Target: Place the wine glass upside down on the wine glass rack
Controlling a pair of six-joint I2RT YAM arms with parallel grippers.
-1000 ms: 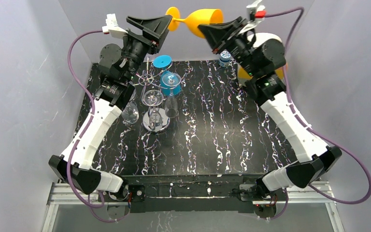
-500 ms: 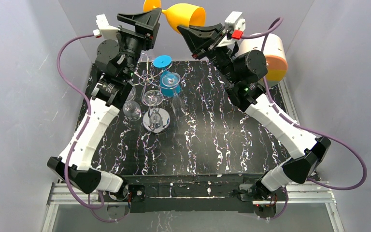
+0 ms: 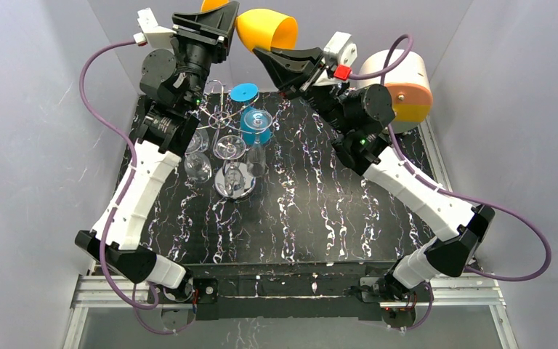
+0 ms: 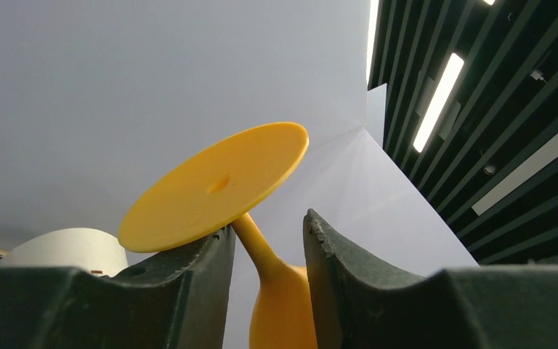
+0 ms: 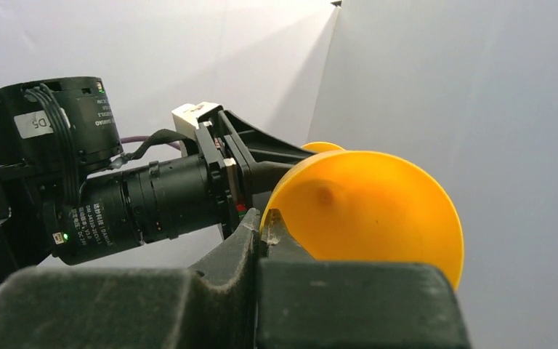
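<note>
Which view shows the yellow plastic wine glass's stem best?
Left wrist: the yellow plastic wine glass's thin stem runs between the left gripper's jaws, below the round foot. Top external shows only the bowl and a sliver of foot; right wrist shows mostly the bowl.

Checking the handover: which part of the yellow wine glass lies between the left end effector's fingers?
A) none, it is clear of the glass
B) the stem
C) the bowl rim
B: in the left wrist view the stem of the yellow wine glass runs down between the fingers of the left end effector, just under the foot.
</note>
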